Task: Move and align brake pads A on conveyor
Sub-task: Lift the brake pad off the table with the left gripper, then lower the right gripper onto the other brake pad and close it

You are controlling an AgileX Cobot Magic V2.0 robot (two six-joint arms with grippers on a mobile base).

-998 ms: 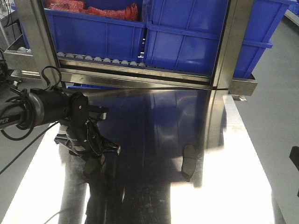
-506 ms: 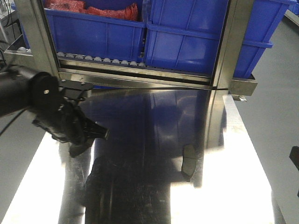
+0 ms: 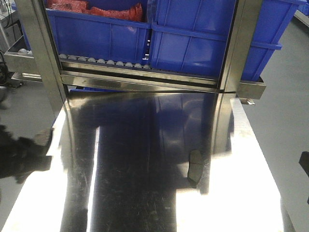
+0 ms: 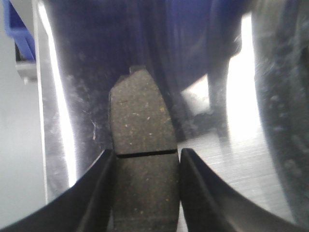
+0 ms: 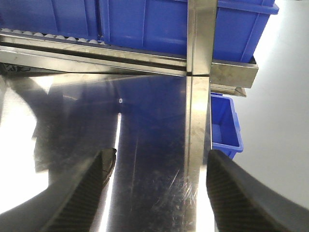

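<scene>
**One pad gripped on the left, another loose on the steel**

Low in the middle of the left wrist view, the left gripper (image 4: 145, 157) has its two black fingers (image 4: 96, 193) closed against the long edges of a flat, dark-grey brake pad (image 4: 140, 116) with a groove across its face. The pad juts out past the fingertips over the shiny steel table (image 4: 231, 159). It hangs well above the steel. A second pad (image 3: 195, 166) of the same grey lies alone right of centre in the front view. The right gripper (image 5: 159, 166) hovers over bare steel, fingers spread wide and empty. The charcoal belt shows in no view.

My worry is the hold. It bears on thin edges only, so a brisk swing could let the pad pivot or slip and land crooked.

Big blue plastic bins (image 3: 193, 38) sit on a roller rack (image 3: 111, 62) across the top of the front view, with a steel upright (image 3: 239, 48) at upper right. These block any reach toward the back. A smaller blue bin (image 5: 224, 125) sits off the table's edge at the right of the right wrist view.
</scene>
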